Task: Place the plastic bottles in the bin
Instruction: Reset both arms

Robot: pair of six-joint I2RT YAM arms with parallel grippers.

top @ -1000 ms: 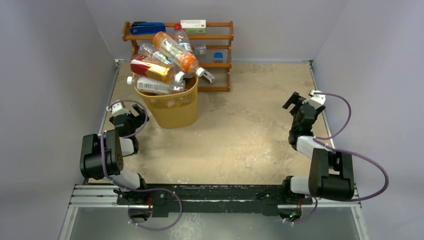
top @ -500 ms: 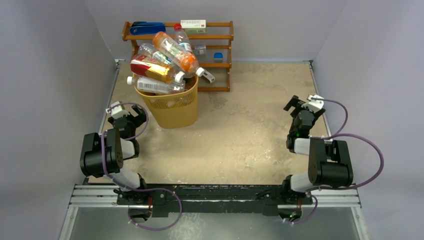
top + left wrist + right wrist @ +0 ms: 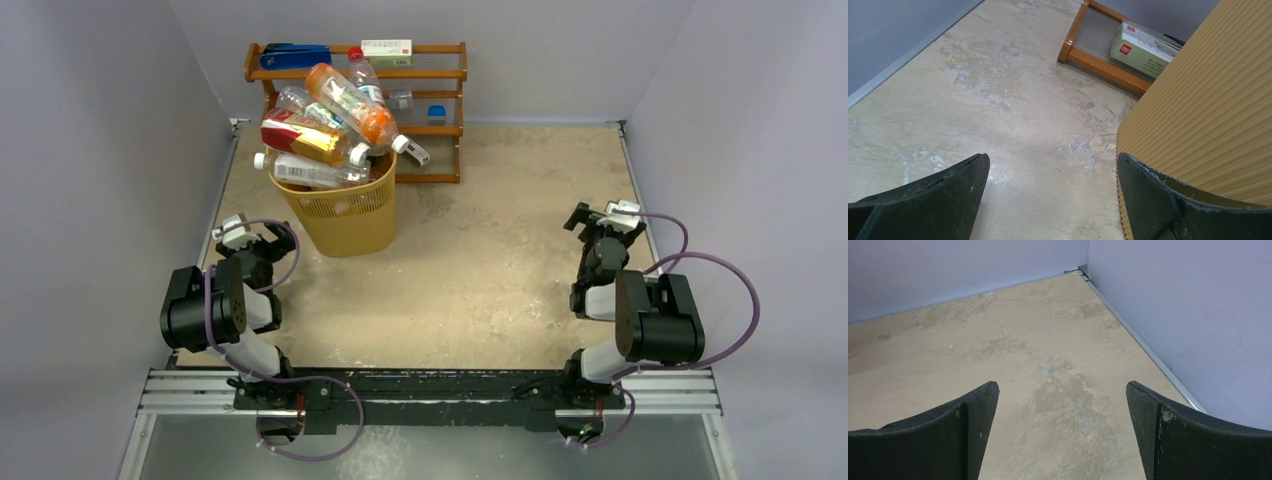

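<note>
Your plastic bottles (image 3: 325, 125), clear, orange and red-labelled, lie heaped over the rim of the yellow mesh-sided plastic bin (image 3: 345, 215) near the worktop's far left corner, before the brown wooden shelf rack (image 3: 445, 100). Your left gripper (image 3: 265, 238) sits near the bin, jaws wide and empty; your right gripper (image 3: 597, 215), by the right edge, likewise.

A beige tabletop (image 3: 480, 260) boxed in by 3 plain walls.
The back wall (image 3: 560, 60), left wall (image 3: 100, 150) and right wall (image 3: 740, 150) are a matte, pale lavender-grey and evenly lit, with no hard shadows. The table's surface is mottled, with paler, scuffed patches near its middle. A brown wooden shelf rack (image 3: 462, 100) stands at the far edge against the back wall, left of centre.
</note>
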